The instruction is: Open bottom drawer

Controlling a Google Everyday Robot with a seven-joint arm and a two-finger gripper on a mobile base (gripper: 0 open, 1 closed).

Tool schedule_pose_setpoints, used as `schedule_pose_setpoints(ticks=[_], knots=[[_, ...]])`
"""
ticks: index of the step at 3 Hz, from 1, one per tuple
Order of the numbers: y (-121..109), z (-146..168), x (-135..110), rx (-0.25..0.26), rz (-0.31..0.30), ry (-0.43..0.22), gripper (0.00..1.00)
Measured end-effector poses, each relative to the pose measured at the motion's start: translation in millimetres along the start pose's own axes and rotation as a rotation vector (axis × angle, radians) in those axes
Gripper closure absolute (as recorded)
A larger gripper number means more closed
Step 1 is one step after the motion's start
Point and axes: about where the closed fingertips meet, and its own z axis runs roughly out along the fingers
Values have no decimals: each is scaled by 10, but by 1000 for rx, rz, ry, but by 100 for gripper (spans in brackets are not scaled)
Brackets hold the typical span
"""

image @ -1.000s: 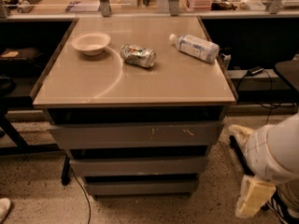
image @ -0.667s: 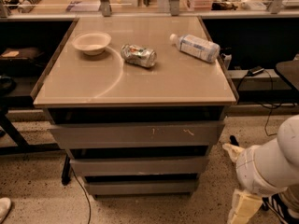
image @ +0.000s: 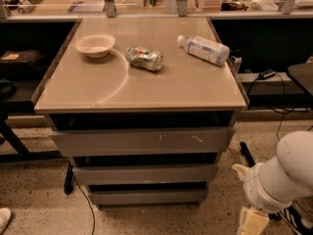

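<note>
The bottom drawer (image: 146, 196) is the narrowest of three grey drawers under the tan table top and sits low near the floor, pushed in. Above it are the mid-width drawer (image: 145, 173) and the widest drawer (image: 142, 141), which has pale scratch marks. My gripper (image: 252, 223) hangs at the lower right of the camera view, on the end of the white arm (image: 283, 173). It is to the right of the bottom drawer and apart from it, near the floor.
On the table top (image: 186, 89) lie a white bowl (image: 95, 44), a crushed can (image: 144, 58) and a plastic bottle (image: 204, 49) on its side. Cables (image: 274, 111) run along the floor at right. A black table leg (image: 14, 141) stands at left.
My arm and gripper have dropped lower at the right of the cabinet, closer to the floor. The drawers have not moved.
</note>
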Motion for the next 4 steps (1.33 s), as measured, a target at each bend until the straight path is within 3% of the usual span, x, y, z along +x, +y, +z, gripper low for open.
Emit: schedule_pose_setpoints(ticks=[1, 2, 3, 4], knots=[[-61, 301, 121, 17, 1, 19, 0], [-230, 981, 384, 34, -13, 36, 0], [-408, 1584, 555, 46, -43, 13, 0], [-512, 2149, 684, 21, -56, -60, 0]])
